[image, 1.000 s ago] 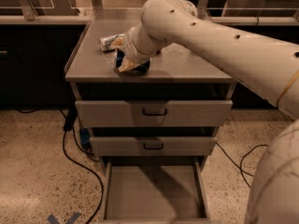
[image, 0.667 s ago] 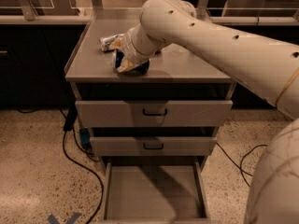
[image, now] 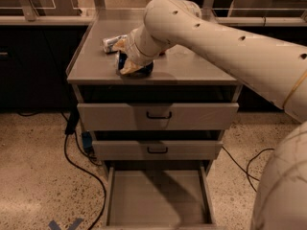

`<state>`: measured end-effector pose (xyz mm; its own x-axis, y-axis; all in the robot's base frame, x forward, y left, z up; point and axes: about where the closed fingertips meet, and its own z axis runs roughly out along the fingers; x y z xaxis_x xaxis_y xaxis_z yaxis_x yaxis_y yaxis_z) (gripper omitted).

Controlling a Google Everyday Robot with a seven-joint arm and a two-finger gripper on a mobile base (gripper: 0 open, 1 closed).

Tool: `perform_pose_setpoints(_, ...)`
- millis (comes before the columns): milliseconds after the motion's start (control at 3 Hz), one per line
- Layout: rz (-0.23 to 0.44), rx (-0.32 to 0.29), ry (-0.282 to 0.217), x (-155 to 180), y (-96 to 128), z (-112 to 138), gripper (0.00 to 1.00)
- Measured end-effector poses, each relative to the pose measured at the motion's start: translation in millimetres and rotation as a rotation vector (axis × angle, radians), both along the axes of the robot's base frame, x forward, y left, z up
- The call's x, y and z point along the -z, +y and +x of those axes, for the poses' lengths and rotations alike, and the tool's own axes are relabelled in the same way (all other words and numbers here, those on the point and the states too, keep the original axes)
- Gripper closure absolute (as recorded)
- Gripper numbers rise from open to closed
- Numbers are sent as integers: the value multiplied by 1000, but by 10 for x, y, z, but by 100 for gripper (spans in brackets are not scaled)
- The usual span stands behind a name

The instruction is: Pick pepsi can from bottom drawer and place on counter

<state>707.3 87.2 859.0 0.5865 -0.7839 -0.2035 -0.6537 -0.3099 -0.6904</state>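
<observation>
Gripper [image: 125, 61]: low over the front-left part of the desk [image: 201, 66], close to its front edge.
Fingers [image: 128, 70]: opening around the pepsi can [image: 145, 70], one on each side.
Pepsi can: down at the desk top, just inside the front rim, largely hidden by the fingers.
Silver-white can [image: 111, 42]: lying on the desk just behind the gripper, near the left edge.
Open room: bare desk surface right of the arm, out to the right rim.
Bottom drawer [image: 158, 198]: pulled out, floor bare, low walls left and right.
Upper drawers [image: 201, 116]: two, black loop handles, stacked above the open one.
Black cable [image: 72, 157]: looping across the floor left of the cabinet.
</observation>
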Motion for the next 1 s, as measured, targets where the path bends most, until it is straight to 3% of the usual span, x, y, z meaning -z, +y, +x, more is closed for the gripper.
perform_pose_setpoints(667, 0, 0, 0, 1, 1, 0, 11)
perform_pose_setpoints(1000, 0, 0, 0, 1, 1, 0, 0)
